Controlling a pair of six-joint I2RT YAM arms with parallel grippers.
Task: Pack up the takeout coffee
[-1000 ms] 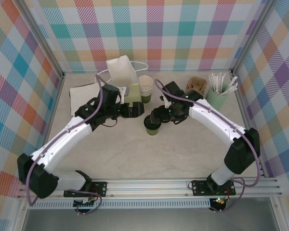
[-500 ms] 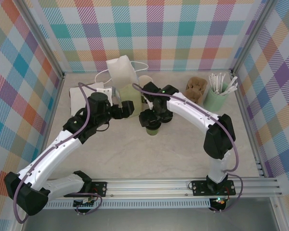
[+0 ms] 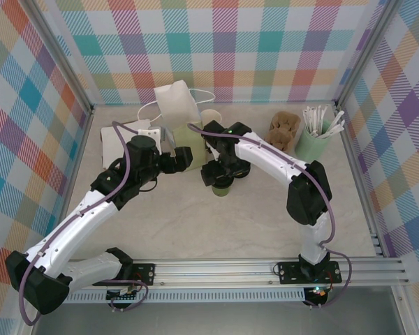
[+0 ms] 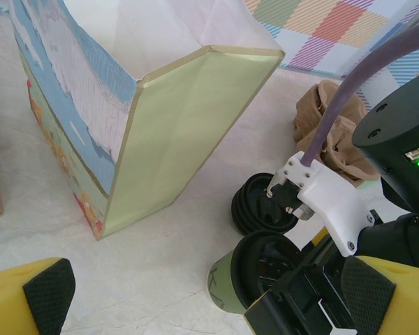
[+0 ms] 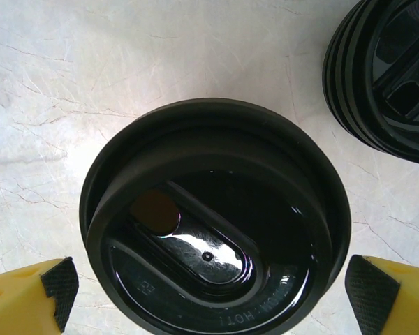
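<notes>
- The takeout coffee, a small green paper cup with a round black plastic lid (image 5: 213,237), stands upright on the pale marble-look counter (image 3: 195,223). It is just beside the tall pale-green and white paper bag (image 4: 174,132) and next to a stack of spare black lids (image 5: 384,77).
- I judge it light, with a thin wall that would buckle under a hard squeeze. The lid looks slick and has a sip hole, so I'd keep it level. I cannot tell whether it is full.
- I'd take hold high up, across the lid's rim or just under it, where the rolled edge stiffens the paper.
- My right hand (image 5: 209,293) hangs straight above the lid, fingers spread as wide as they go, one pad on either side. It touches nothing and holds nothing.
- My left hand (image 4: 202,296) is spread wide and empty too, held high near the bag.
</notes>
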